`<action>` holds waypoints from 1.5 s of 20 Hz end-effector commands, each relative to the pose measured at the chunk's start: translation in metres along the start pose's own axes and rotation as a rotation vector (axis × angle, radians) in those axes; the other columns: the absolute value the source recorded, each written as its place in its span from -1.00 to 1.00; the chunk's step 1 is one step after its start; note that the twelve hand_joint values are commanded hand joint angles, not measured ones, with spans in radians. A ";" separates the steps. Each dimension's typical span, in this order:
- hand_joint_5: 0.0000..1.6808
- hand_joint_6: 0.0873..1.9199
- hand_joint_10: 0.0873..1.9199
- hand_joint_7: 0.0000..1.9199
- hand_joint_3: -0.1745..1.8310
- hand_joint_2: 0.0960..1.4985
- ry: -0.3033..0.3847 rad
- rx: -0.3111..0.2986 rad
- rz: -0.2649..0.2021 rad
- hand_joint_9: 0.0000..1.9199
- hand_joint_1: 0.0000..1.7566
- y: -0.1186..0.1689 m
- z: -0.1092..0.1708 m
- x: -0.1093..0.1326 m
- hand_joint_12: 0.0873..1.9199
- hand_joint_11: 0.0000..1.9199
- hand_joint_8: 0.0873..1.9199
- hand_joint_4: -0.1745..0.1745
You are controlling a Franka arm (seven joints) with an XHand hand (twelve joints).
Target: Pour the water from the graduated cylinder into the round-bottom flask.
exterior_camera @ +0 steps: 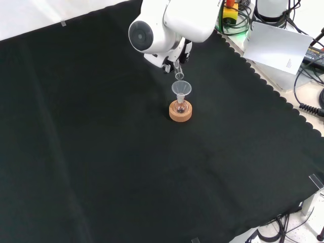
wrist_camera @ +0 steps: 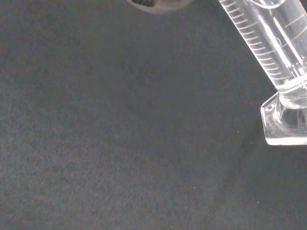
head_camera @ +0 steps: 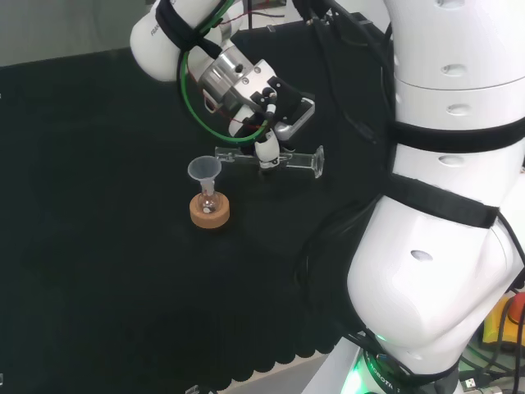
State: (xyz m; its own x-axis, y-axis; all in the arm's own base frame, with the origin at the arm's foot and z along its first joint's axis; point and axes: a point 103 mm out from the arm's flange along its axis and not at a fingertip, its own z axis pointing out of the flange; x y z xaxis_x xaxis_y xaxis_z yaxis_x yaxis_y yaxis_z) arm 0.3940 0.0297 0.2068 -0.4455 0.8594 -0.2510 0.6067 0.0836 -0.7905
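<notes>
Because the white arm (head_camera: pixel 435 205) reaches out over the black cloth (head_camera: pixel 98 246) with its wrist rolled well over, the hand (head_camera: pixel 267 148) in the head view hangs above and just right of the flask, its fingers curled round the middle of the graduated cylinder (head_camera: pixel 271 160). That cylinder lies about level — base to the right in the head view, mouth to the left, close to the rim of the clear funnel (head_camera: pixel 203 170). It is thin, stiff, clear ware, probably light, slick under the fingers and brittle; mid-barrel looks the sensible place to grip, since it keeps the tube balanced as it tips. Whether water is leaving it I cannot tell. The funnel sits in the neck of the small round-bottom flask (head_camera: pixel 208 199), which stands on a cork ring (head_camera: pixel 209 213) — a top-heavy stack that a nudge from the cylinder's lip could likely upset.
</notes>
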 end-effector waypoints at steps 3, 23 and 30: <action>0.12 0.07 -1.00 0.26 -0.83 0.49 -0.006 0.006 0.003 0.49 0.30 -0.004 0.000 -0.001 -0.25 0.29 -0.69 -0.97; 0.11 0.08 -1.00 0.26 -0.83 0.49 -0.017 0.018 0.006 0.49 0.30 -0.008 -0.008 0.005 -0.25 0.29 -0.69 -0.98; 0.11 0.08 -1.00 0.26 -0.83 0.49 -0.012 0.025 0.009 0.49 0.30 -0.010 -0.007 0.003 -0.25 0.29 -0.69 -0.98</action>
State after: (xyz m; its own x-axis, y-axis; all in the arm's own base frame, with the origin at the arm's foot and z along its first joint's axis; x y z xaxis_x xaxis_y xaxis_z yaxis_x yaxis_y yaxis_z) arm 0.3916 0.0354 0.2171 -0.4520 0.8526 -0.2622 0.5975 0.0711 -0.7987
